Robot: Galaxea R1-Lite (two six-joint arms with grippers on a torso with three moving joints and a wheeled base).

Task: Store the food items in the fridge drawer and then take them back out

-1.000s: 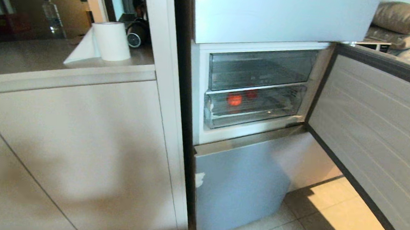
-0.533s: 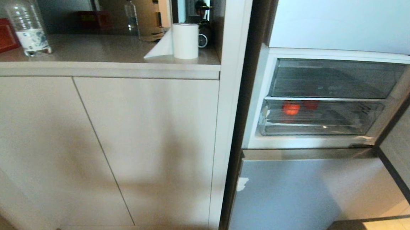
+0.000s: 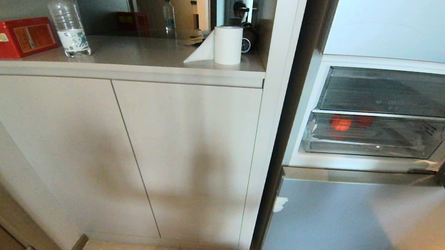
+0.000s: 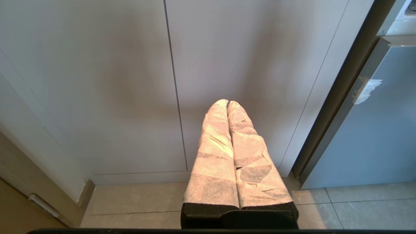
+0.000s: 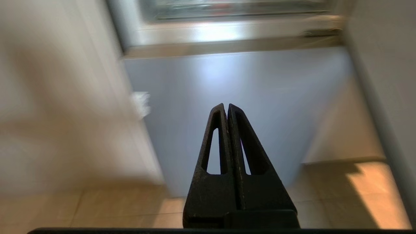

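Pale cabinet doors [image 3: 182,157] fill most of the head view, with a counter [image 3: 134,54] above carrying a water bottle [image 3: 68,23], a red box [image 3: 17,37] and a paper towel roll [image 3: 227,44], and off to the right stands the open fridge. That is where the action lies: the fridge drawer [image 3: 376,136], pushed in under a shallower clear drawer [image 3: 394,93], has both food items sitting behind its clear front, the orange-red piece [image 3: 340,123] toward its left end and the glossy red piece [image 3: 363,121] just beside it, further back.

Neither arm shows in the head view. The right gripper [image 5: 226,109] has its black fingers pressed together with nothing between them, pointing at the grey lower fridge door [image 5: 234,107]; the drawer's lip sits above and ahead of its tips (blurred, but recognisable). The left gripper [image 4: 227,104], padded fingers closed together and likewise empty, faces the cabinet doors, with the fridge off to its side.

So the right arm is judged the nearer one. The drawer's long axis runs side to side across the fridge opening, meaning a reach up and forward from the right gripper, then a straight pull outward on the front lip, looks like the coming job
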